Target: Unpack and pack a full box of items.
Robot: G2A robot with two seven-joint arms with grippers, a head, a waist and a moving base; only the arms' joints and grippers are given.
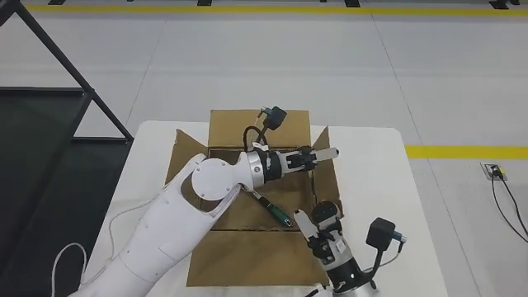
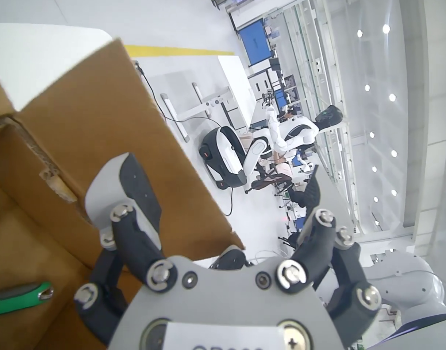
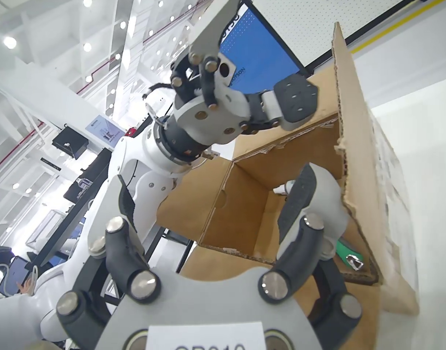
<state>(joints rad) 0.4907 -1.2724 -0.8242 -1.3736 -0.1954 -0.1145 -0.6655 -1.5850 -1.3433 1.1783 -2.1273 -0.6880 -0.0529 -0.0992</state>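
An open cardboard box (image 1: pixel 247 239) lies on the white table (image 1: pixel 371 181) with its flaps spread. Inside lies a green-handled tool (image 1: pixel 276 211), also seen in the left wrist view (image 2: pixel 20 295) and the right wrist view (image 3: pixel 349 253). A small white item (image 3: pixel 283 188) lies deeper in the box. My left gripper (image 1: pixel 323 157) hangs open and empty over the box's right flap (image 2: pixel 99 111); the right wrist view shows it (image 3: pixel 266 43) with its jaws wide apart. My right gripper (image 1: pixel 316 214) is open and empty at the box's near right corner (image 3: pixel 354 191).
The box takes up most of the table's middle; bare white tabletop lies to its right (image 1: pixel 379 165). A black frame (image 1: pixel 74 107) stands off the table's left side. Grey floor with a yellow line (image 1: pixel 462 152) lies beyond.
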